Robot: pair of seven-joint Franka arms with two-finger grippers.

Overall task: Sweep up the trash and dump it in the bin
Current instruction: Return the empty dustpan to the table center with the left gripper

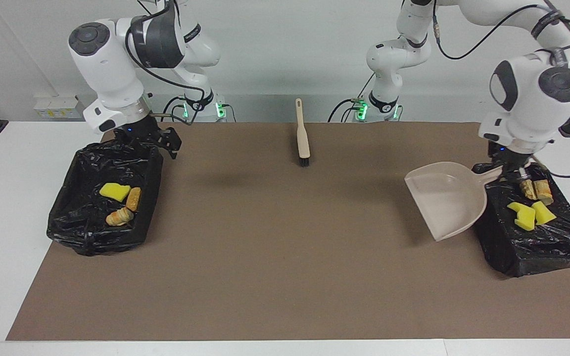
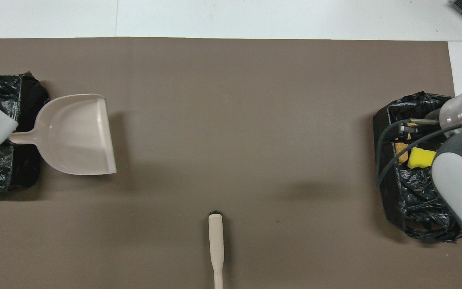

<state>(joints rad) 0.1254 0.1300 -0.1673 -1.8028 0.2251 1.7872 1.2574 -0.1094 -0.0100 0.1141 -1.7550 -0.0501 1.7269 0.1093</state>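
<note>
Left gripper is clamped on the handle of the beige dustpan, over the bin at the left arm's end; the pan hangs empty, out over the mat just beside that bin. Directly below the gripper, four trash scraps lie in that bin. Right gripper, fingers apart and empty, hangs over the rim of the other bin, which holds three scraps. The brush stands well apart from both. No trash shows on the mat. Judgement: dumping looks complete; next move calls for setting the dustpan down.
</note>
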